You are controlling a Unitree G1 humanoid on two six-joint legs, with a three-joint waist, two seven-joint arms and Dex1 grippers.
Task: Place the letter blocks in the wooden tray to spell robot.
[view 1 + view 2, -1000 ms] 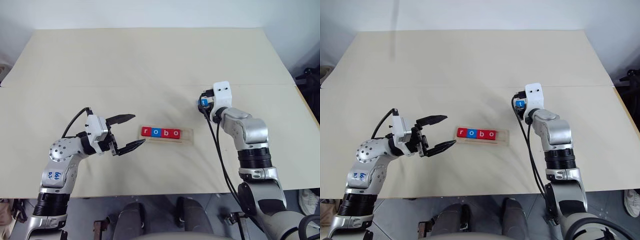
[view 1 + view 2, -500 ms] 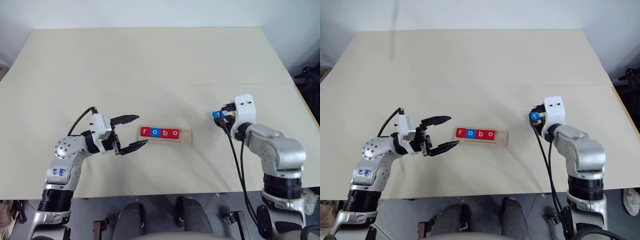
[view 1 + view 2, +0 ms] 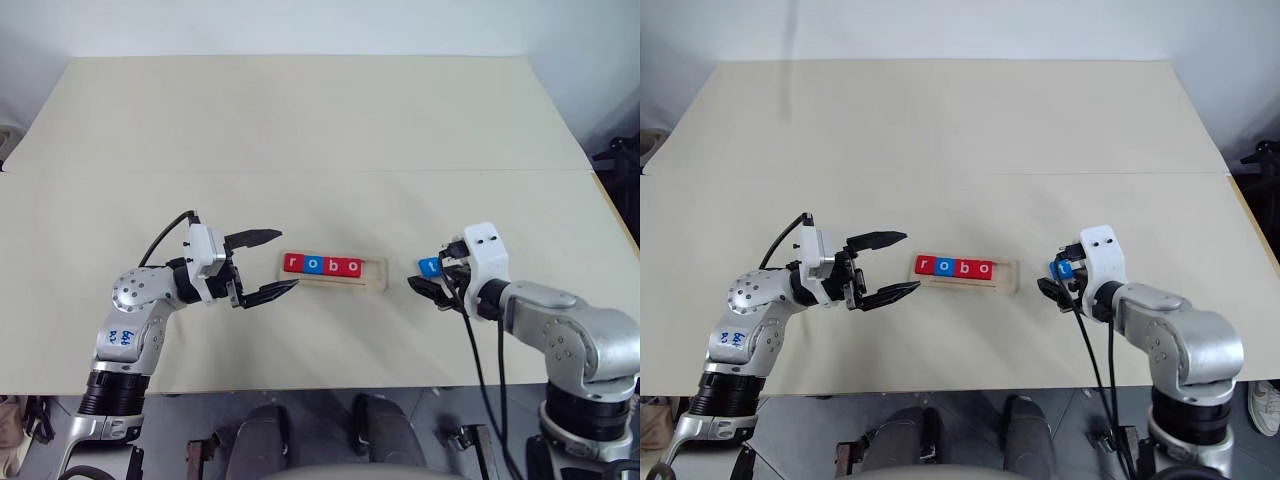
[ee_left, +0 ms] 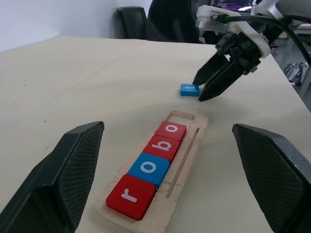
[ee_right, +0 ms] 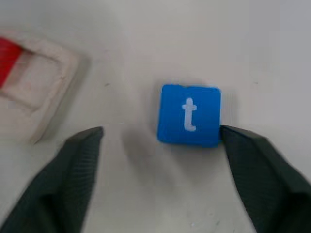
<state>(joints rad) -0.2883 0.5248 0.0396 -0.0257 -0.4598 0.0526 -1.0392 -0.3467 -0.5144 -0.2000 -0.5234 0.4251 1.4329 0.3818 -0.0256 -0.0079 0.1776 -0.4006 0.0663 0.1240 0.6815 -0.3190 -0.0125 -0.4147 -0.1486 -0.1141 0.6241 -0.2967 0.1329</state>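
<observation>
I am holding my right gripper (image 3: 1055,284) with its two black fingers spread apart, gripping nothing; one fingertip (image 5: 228,133) is touching the edge of the small blue square block with a white t (image 5: 189,115), which is lying flat on the beige tabletop (image 3: 300,140). At nine o'clock from it, the long pale-wood tray (image 3: 375,273) is carrying red r, blue o, red b, red o (image 4: 148,167), its near end slot bare. Farther at nine o'clock, my left gripper (image 3: 268,264) is hovering with fingers apart.

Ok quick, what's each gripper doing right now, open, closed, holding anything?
Left gripper: open, holding nothing, beside the wooden tray.
Right gripper: open, holding nothing, the blue t block lying on the table between its fingers.
</observation>
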